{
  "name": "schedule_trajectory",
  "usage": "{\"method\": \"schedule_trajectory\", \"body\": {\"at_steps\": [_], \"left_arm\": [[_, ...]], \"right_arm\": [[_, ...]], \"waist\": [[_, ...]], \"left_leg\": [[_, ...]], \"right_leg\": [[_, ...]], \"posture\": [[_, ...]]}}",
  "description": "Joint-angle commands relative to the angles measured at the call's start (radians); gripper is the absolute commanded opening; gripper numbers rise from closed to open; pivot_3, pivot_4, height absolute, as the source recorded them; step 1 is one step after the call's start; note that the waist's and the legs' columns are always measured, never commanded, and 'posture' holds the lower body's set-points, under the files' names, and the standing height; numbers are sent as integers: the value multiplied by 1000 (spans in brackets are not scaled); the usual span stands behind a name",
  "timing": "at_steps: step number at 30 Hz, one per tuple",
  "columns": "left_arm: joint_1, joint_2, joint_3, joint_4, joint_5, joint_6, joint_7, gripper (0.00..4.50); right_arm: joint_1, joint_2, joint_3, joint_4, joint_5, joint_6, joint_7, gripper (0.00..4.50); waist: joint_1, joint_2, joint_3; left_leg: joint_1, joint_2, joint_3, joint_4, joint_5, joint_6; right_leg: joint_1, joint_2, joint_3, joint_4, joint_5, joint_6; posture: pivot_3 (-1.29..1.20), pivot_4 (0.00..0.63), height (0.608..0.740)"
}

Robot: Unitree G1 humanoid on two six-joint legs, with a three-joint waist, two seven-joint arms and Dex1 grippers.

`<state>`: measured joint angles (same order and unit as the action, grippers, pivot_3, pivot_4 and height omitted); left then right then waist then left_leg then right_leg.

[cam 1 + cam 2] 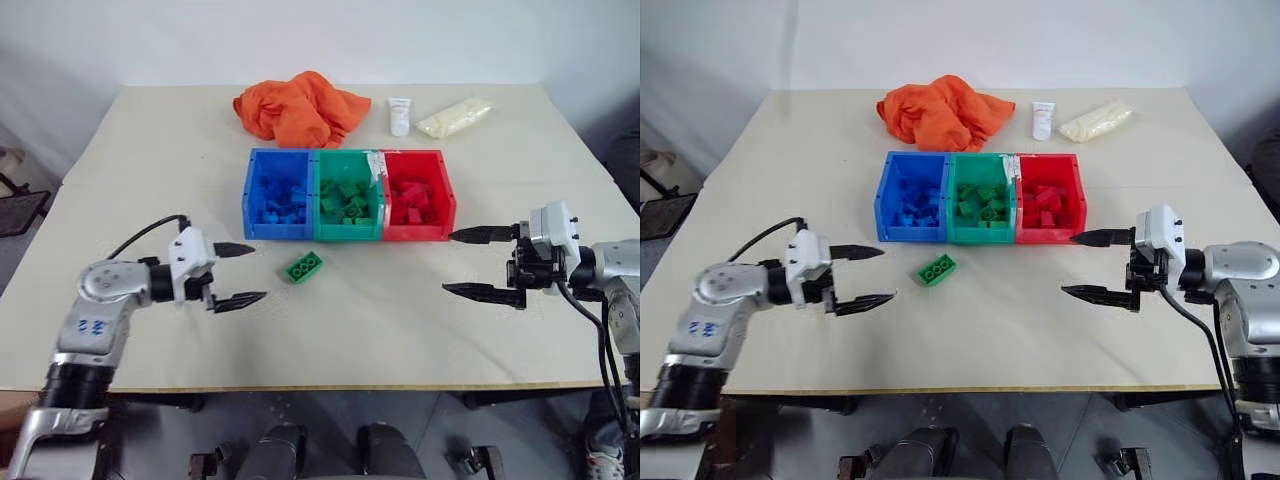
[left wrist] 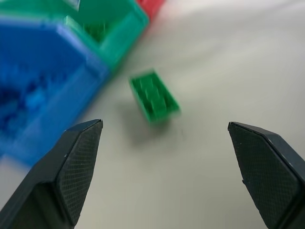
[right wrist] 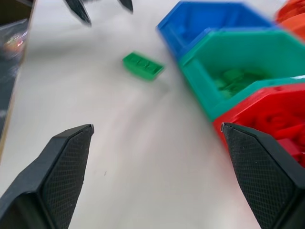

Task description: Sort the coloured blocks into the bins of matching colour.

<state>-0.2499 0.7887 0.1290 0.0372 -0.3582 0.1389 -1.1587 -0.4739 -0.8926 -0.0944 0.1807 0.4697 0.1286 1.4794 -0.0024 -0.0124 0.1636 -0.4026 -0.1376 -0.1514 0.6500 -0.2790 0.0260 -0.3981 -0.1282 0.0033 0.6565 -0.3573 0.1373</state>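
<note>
Loose block: a green studded brick (image 1: 303, 266) lay on the table (image 1: 360, 330) just in front of the bins, near the seam between blue and green.
Blue bin (image 1: 279, 194): held blue bricks.
Green bin (image 1: 348, 195): middle of the row, held green bricks.
Red bin (image 1: 416, 195): held red bricks.
Left gripper (image 1: 241, 274): fingers spread wide, empty, beside the green brick.
Right gripper (image 1: 482, 263): spread wide, empty, off the red bin's front corner.
Behind the bins: orange cloth (image 1: 300, 107), white tube (image 1: 399, 115).

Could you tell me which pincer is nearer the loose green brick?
Left. The left pincer sits just beside the green brick; the right pincer is across the table.
</note>
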Motion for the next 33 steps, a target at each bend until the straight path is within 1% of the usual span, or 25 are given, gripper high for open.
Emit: {"method": "schedule_trajectory", "body": {"at_steps": [1, 4, 7, 9, 11, 17, 20, 22, 27, 30, 33], "left_arm": [[102, 46, 101, 4, -46, -28, -51, 4484], [196, 50, 179, 86, -70, -95, -90, 4484], [265, 53, 195, 100, -65, -130, -113, 4484], [285, 50, 199, 84, -70, -135, -113, 4484], [271, 41, 198, 75, -76, -134, -99, 4484], [186, 9, 135, 22, -64, -117, -63, 4484], [115, -40, 63, -20, -27, -79, 10, 4484], [54, -93, -1, -32, -11, -78, 33, 4484], [-115, -209, -122, 49, 62, -82, 96, 4484], [-207, -290, -188, 147, 133, -109, 159, 4484], [-269, -343, -232, 239, 191, -144, 193, 4484]], "right_arm": [[-58, -18, 17, 79, -18, -47, 95, 4500], [-103, -29, 44, 146, -13, -77, 134, 4500], [-118, -45, 72, 174, -9, -98, 135, 4500], [-129, -48, 81, 188, -4, -103, 135, 4500], [-138, -46, 86, 195, -4, -104, 135, 4500], [-129, -41, 74, 185, -12, -98, 130, 4500], [-109, -41, 61, 162, -7, -89, 112, 4500], [-92, -39, 52, 143, -3, -81, 97, 4500], [-50, -35, 30, 89, 6, -62, 59, 4500], [-9, -40, 5, 43, 13, -45, 34, 4500], [38, -46, -29, -4, 20, -26, 10, 4500]], "waist": [[0, 1, 1], [-1, 6, 3], [1, 8, 5], [3, 8, 5], [4, 9, 5], [0, 9, 6], [2, 9, 6], [3, 9, 6], [2, 9, 6], [2, 9, 5], [-1, 9, 6]], "left_leg": [[0, 0, 0, 0, 0, 0], [0, 0, 1, 0, 0, 0], [0, 1, 0, -1, 0, 0], [0, 0, 0, 0, 0, 0], [0, 0, 0, 0, 0, 0], [0, 0, 1, 0, 0, 0], [0, 0, 1, 0, 0, 0], [0, 0, 1, 0, 0, 0], [0, 0, 1, 2, 0, 0], [0, 0, 1, 2, 0, 0], [0, 0, 3, 2, 0, 0]], "right_leg": [[0, 0, 0, 0, 0, 0], [0, 0, 0, -1, 0, 0], [0, 0, 0, -1, 0, -1], [0, 0, 0, -1, 0, -1], [0, 0, 0, -1, 0, -1], [0, 0, 0, 0, 0, -1], [0, 0, 0, 0, 0, -1], [0, 0, 0, 0, 0, -1], [0, 0, -1, 1, 0, 0], [0, 0, -1, 2, 0, 0], [0, 0, -2, 3, 0, 0]], "posture": [[0, 150, 740], [0, 150, 740], [0, 150, 740], [0, 150, 740], [0, 150, 740], [0, 150, 740], [0, 150, 740], [0, 150, 740], [0, 150, 740], [0, 150, 740], [0, 150, 740]]}}
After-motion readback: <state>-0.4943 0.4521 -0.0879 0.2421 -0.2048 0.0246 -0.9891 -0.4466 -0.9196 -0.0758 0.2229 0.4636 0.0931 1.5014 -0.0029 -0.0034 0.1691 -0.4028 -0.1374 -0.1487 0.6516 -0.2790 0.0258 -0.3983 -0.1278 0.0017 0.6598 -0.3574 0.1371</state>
